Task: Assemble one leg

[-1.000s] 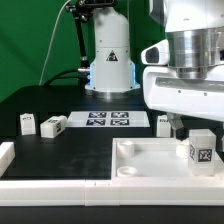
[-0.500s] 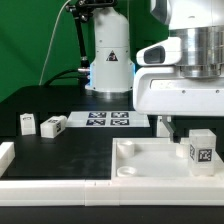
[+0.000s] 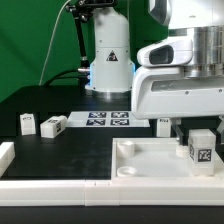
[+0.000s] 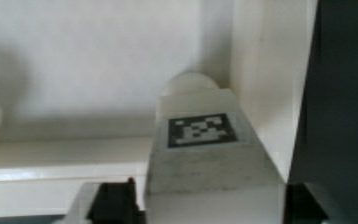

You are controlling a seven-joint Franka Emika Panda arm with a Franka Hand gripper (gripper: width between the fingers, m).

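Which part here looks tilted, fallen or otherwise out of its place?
The second leg from the exterior view's left lies askew, turned at an angle, while the leg beside it stands square. Another leg stands upright on the plate. Nothing looks damaged or spilled.

Leg (image 3: 200, 148) upright on plate (image 3: 150, 160)

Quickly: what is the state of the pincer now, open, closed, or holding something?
Pincer: half open, closing around the small white plastic leg block with a black-and-white square tag.
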